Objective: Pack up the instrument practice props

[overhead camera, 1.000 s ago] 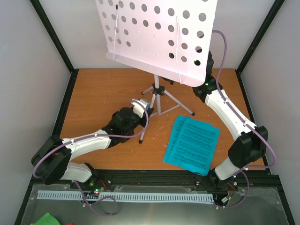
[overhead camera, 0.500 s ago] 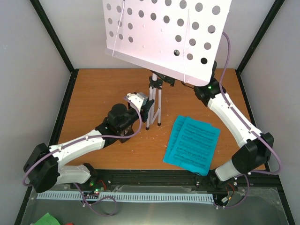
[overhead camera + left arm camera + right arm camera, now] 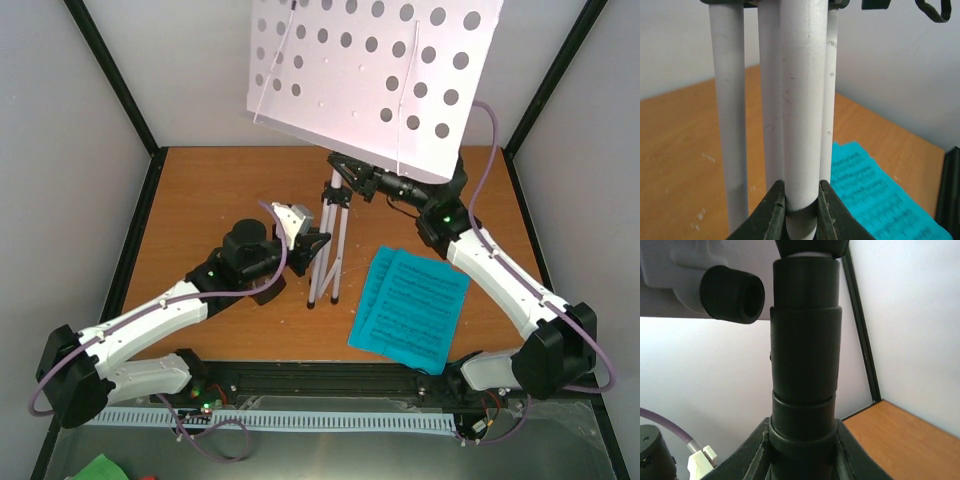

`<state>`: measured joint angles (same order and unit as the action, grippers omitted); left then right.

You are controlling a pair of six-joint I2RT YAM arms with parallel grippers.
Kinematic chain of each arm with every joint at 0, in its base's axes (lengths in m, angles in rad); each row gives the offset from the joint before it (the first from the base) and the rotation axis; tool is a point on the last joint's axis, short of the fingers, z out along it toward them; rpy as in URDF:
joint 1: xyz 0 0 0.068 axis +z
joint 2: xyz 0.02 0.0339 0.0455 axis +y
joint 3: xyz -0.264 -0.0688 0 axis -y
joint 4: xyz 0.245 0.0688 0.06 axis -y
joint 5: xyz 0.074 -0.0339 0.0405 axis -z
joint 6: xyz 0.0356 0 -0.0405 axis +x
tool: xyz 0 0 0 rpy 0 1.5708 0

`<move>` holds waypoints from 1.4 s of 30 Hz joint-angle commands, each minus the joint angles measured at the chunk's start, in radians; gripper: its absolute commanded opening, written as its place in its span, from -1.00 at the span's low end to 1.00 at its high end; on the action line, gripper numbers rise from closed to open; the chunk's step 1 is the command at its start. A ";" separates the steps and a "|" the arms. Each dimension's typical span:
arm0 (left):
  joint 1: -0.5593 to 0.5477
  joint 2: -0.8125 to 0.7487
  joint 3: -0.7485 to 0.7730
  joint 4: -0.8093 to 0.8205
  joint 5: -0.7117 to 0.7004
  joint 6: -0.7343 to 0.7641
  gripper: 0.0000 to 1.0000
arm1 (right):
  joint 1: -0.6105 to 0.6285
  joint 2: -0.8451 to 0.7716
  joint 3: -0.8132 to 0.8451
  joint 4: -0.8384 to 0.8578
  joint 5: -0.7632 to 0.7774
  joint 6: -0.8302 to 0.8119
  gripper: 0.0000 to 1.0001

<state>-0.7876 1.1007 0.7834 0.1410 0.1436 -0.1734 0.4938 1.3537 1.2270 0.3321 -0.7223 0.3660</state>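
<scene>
The left tool (image 3: 318,242) comes in from the left with its jaws drawn down to a slim gap, pinching one pale grey leg (image 3: 800,125) of the music stand (image 3: 372,80). In the left wrist view the tube sits squarely between the dark fingers (image 3: 774,210), and the other legs are folded in close beside and behind it. The legs form a tight, slightly tilted bundle that runs down past this tool toward the orange table (image 3: 200,190); whether the feet touch the table cannot be told. Up and to the right of the left tool, the stand's perforated tray (image 3: 440,100) tilts across the top of the overhead view. Just beneath it the right tool (image 3: 345,172) points leftward, nearly closed and clamped around the stand's black shaft (image 3: 805,365). The right wrist view shows a finger pressed against each side of the thick collar, with a black knob (image 3: 732,294) up and to the left. The cyan sheet-music pages (image 3: 410,308) lie flat and overlapping on the table, below the right tool and right of the left tool, apart from both.
</scene>
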 commanded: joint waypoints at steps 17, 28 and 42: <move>0.002 -0.075 -0.004 -0.082 0.081 -0.282 -0.99 | 0.048 -0.032 -0.584 0.501 0.347 0.472 -0.95; 0.002 0.069 -0.040 -0.053 -0.013 -0.255 -0.99 | 0.047 0.115 -0.661 0.601 0.475 0.426 -0.94; 0.002 0.259 -0.028 0.031 -0.056 -0.246 -0.99 | 0.048 0.362 -0.674 0.823 0.578 0.392 -0.95</move>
<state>-0.7986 1.3468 0.6868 -0.0715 0.1818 -0.4282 0.5175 1.6798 0.5575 0.9283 -0.1520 0.9520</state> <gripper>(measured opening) 0.142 0.228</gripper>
